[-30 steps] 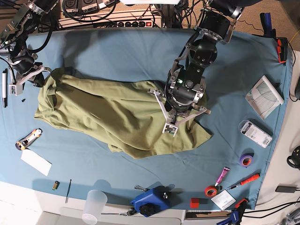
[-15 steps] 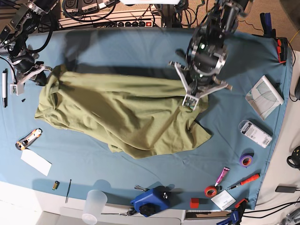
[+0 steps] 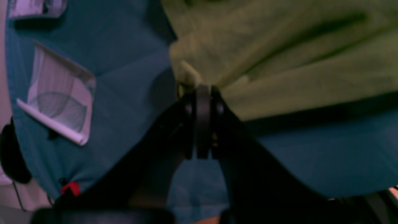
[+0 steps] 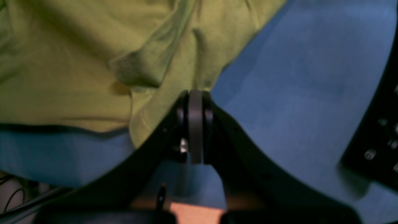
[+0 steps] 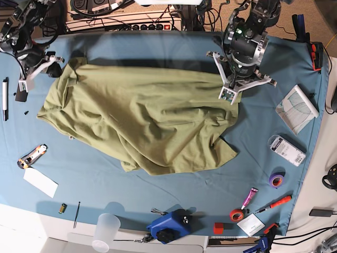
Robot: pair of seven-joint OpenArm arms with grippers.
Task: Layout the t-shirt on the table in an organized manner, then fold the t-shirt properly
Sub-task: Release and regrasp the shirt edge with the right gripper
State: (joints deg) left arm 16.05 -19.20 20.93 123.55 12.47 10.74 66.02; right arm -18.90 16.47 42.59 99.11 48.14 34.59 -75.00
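Base view shows the t-shirt (image 5: pixel 142 124) strung between the two arms along the far edge of the table (image 5: pixel 131 50): its top hem runs as a nearly straight, taut line from the right gripper (image 5: pixel 52 67) near the far left corner to the left gripper (image 5: pixel 231 88) toward the far right. That hem line is the shirt's long axis, lying parallel to the far edge, and the coming move turns on it. Each arm sits at its own end of the hem, so neither is nearer; the cloth hangs from both jaws toward the near edge

Left wrist view has the left gripper's jaws pressed together with a fold of olive fabric (image 3: pixel 279 62) bunched at their tips, creases fanning out from the pinch. Right wrist view shows the right gripper (image 4: pixel 195 93) with jaws likewise closed on a corner of the shirt (image 4: pixel 93 62), the cloth draping away to its side over the teal cover (image 4: pixel 295 77)

The garment is plain olive green, soft and thin. Its upper half looks fairly smooth, but the lower part is rumpled, with folds gathered near the right-hand bottom corner and an uneven, sagging lower edge. It occupies the middle of the table, well clear of the tape rolls (image 5: pixel 276 179) and tools along the right and near edges. Judging by this, spreading is under way and folding has not begun
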